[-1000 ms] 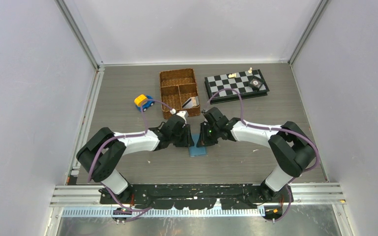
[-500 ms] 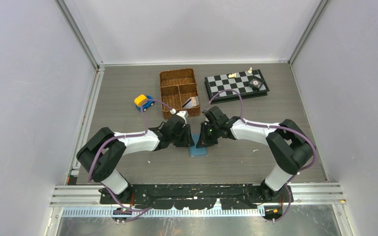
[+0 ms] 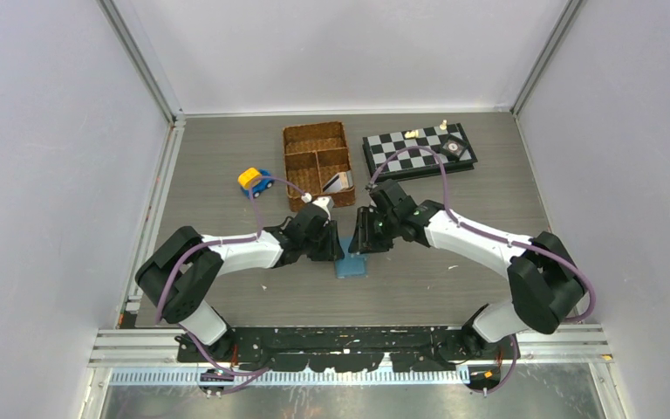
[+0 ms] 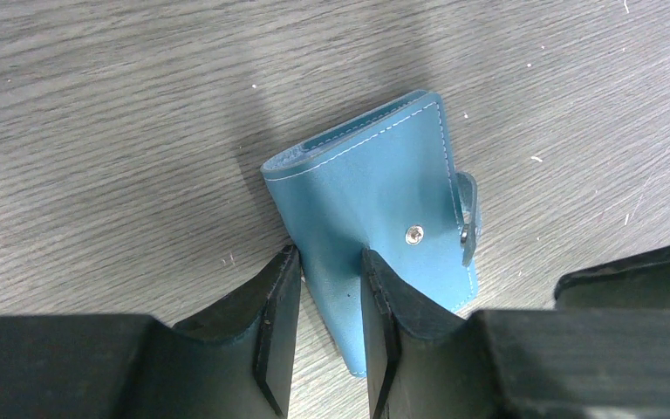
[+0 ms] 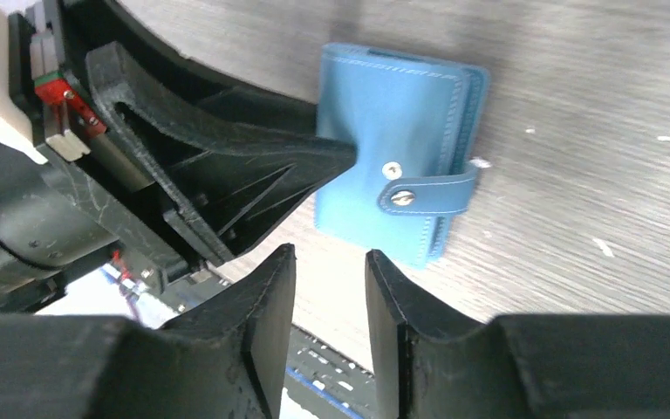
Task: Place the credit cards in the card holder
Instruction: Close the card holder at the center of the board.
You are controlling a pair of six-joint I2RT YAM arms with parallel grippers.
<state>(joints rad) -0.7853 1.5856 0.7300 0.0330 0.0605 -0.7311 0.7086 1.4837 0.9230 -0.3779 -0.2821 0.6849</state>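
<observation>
**A:** How far along is it?

**B:** Barely begun, I judge. The small teal-blue folding card holder (image 4: 375,183) lies folded shut on the grey wood-grain counter (image 4: 96,131), with its snap tab (image 5: 427,194) undone. The pale, flat credit cards (image 3: 338,182) lean in a compartment of the brown wicker divided basket (image 3: 316,129), farther back.

**A:** And the pincers?

**B:** The left pincer (image 4: 329,257) straddles the holder's left edge, partly open. Whether it clamps, I cannot tell. The right pincer (image 5: 330,253) hovers beside the holder, parted and empty.

**A:** Any writing?

**B:** None legible.
</observation>
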